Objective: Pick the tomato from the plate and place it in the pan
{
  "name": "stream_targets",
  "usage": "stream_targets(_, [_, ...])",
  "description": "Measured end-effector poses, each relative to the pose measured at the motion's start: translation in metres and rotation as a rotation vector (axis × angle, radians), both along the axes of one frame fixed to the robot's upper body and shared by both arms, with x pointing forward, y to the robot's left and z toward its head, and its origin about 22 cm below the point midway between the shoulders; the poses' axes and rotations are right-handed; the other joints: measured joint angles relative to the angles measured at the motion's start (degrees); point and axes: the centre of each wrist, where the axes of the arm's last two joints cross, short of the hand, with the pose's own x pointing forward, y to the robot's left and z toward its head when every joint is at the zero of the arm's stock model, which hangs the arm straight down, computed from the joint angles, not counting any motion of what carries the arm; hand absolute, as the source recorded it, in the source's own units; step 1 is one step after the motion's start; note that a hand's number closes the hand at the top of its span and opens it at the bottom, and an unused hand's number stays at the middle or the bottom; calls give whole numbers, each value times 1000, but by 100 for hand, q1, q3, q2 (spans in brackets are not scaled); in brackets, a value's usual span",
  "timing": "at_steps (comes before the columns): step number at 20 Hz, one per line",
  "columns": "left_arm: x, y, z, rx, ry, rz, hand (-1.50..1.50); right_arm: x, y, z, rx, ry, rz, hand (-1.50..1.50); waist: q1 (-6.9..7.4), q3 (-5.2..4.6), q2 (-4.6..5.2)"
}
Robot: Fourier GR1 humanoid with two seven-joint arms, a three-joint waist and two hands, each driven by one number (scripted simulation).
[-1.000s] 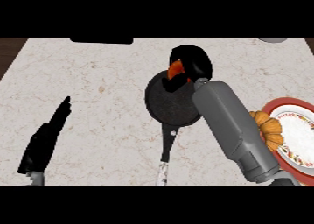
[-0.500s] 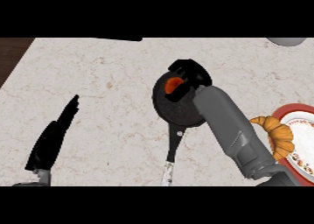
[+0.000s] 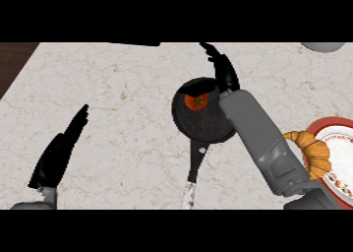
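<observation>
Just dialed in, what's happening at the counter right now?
The tomato is lying in the black pan, not on the plate at the right edge. The right robot hand is open, fingers straight, reaching past the pan's far rim with nothing in it. A croissant sits on the plate's left rim. The left robot hand rests open at the lower left, away from everything.

Red tomato (image 3: 197, 101) with green stem, black pan (image 3: 200, 123), red-rimmed white plate (image 3: 343, 152), beige veined marble counter (image 3: 121, 98)
</observation>
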Motion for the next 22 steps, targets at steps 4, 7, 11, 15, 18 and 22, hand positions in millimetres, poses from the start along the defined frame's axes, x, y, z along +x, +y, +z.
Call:
stream_targets(4, [-3, 3, -2, -2, 4, 23, 0, 2, -4, 1, 101, -58, -127, -150, -137, -3, -27])
stream_targets(7, [-8, 8, -4, -3, 10, 44, 0, 5, -20, -1, 154, -73, -217, -150, -261, -6, -54])
stream_targets(11, [-14, 15, -10, -2, 11, 59, 0, 8, -59, -2, 209, -110, -293, -150, -374, -8, -78])
stream_targets(15, [-13, 22, -10, -3, 21, 78, 0, 2, -118, -11, 206, -155, -310, -150, -473, -8, -102])
stream_targets(18, [-13, 17, -8, -1, 17, 87, 0, -5, -157, -14, 185, -183, -313, -150, -513, -7, -118])
stream_targets(22, [-19, 15, -10, 0, 24, 92, 0, -21, -215, -16, 169, -204, -325, -150, -546, -8, -133])
